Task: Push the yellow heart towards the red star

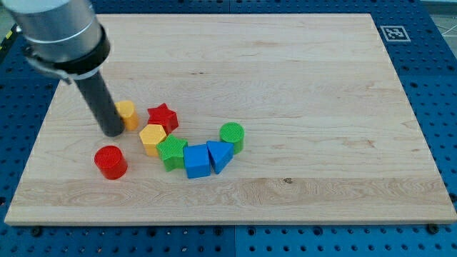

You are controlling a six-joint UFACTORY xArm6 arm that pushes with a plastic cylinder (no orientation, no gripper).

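The yellow heart (128,113) lies on the wooden board (300,107) at the view's left, partly hidden behind my rod. The red star (163,116) lies just to its right, with a small gap between them. My tip (113,133) rests on the board right against the heart's left side, slightly below it.
A yellow hexagon (152,138) sits just below the red star. From it a curved row runs to the right: a green star (172,153), a blue cube (196,160), a blue triangle (220,155) and a green cylinder (232,135). A red cylinder (111,161) stands below my tip.
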